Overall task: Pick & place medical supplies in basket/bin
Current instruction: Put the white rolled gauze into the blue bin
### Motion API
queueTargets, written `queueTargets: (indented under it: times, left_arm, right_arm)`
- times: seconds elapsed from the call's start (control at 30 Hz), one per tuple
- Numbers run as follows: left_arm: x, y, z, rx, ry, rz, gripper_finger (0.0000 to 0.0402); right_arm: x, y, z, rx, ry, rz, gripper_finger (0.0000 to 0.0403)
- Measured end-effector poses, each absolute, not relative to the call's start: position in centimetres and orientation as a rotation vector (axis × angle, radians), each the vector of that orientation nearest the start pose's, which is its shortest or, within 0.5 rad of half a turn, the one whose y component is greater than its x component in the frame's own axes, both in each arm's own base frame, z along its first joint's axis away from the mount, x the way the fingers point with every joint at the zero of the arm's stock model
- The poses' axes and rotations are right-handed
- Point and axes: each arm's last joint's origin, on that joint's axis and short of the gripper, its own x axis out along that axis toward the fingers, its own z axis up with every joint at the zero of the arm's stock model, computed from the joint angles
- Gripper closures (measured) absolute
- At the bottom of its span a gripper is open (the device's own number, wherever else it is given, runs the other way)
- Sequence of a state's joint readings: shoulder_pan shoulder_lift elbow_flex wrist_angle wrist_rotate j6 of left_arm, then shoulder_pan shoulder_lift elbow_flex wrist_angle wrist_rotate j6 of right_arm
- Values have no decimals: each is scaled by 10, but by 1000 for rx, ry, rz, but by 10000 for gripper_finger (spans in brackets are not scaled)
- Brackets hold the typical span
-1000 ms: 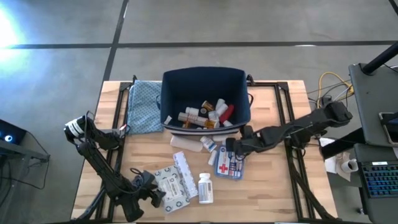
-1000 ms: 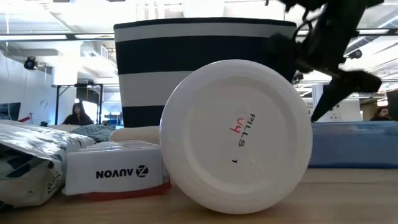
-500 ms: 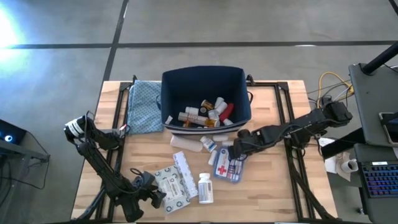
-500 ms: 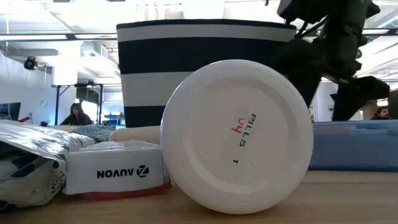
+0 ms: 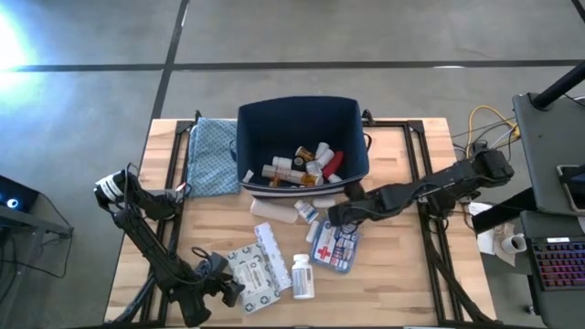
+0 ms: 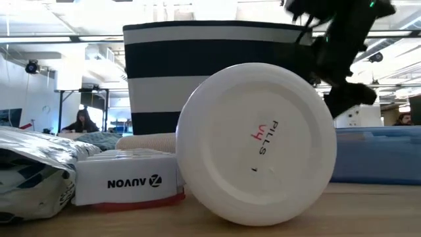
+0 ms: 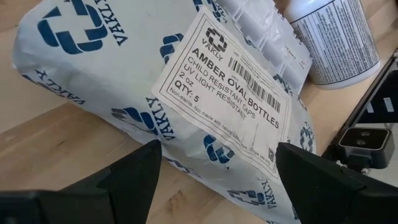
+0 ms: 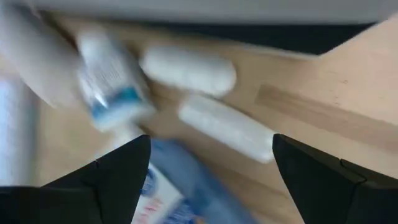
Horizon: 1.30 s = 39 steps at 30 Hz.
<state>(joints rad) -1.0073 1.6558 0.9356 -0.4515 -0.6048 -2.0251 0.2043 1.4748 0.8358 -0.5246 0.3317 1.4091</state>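
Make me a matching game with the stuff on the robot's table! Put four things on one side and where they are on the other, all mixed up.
Things:
1. blue patterned cloth
2. first-aid box
3. red bottle
4. printed packet

Places:
A. inside the navy bin
B. right in front of the left gripper, at the table's near edge
C. flat on the table beside the bin, on the left arm's side
D. on the wood just under the right gripper

Pairs: 1-C, 2-D, 3-A, 4-B
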Motion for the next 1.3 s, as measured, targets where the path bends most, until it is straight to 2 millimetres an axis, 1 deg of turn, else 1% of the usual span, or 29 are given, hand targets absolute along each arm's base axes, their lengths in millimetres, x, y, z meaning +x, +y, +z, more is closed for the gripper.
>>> queueTargets:
  times: [0.1, 0.23, 0.3, 0.47, 0.6, 0.7, 0.83, 0.97, 1.13, 1.2, 1.3]
  left_arm:
    - [175, -246, 166, -1043, 746, 513, 107]
    - [175, -246, 166, -1043, 746, 513, 107]
    - [175, -246, 166, -1043, 746, 513, 107]
    - [175, -247, 166, -1052, 749, 507, 107]
    - [176, -248, 166, -1066, 761, 499, 107]
    - [176, -249, 166, -1069, 770, 497, 107]
    - [175, -248, 166, -1066, 771, 499, 107]
    - [175, -248, 166, -1062, 772, 501, 107]
    - [175, -248, 166, -1061, 773, 502, 107]
    - [175, -248, 166, -1061, 773, 502, 107]
    - [175, -248, 166, -1060, 773, 502, 107]
  right_arm:
    - [263, 44, 163, 752, 1022, -737, 76]
    - [269, 49, 147, 477, 1162, -579, 76]
    - [275, 51, 142, 405, 1194, -536, 76]
    - [291, 53, 141, 317, 1209, -490, 82]
    - [302, 55, 146, 299, 1183, -485, 116]
    - [305, 55, 150, 276, 1160, -492, 144]
    - [305, 49, 149, 281, 1165, -505, 188]
    - [302, 47, 142, 303, 1193, -508, 231]
    - [301, 50, 141, 373, 1235, -441, 294]
    - [302, 52, 143, 394, 1241, -418, 322]
    - [306, 56, 156, 425, 1203, -395, 357]
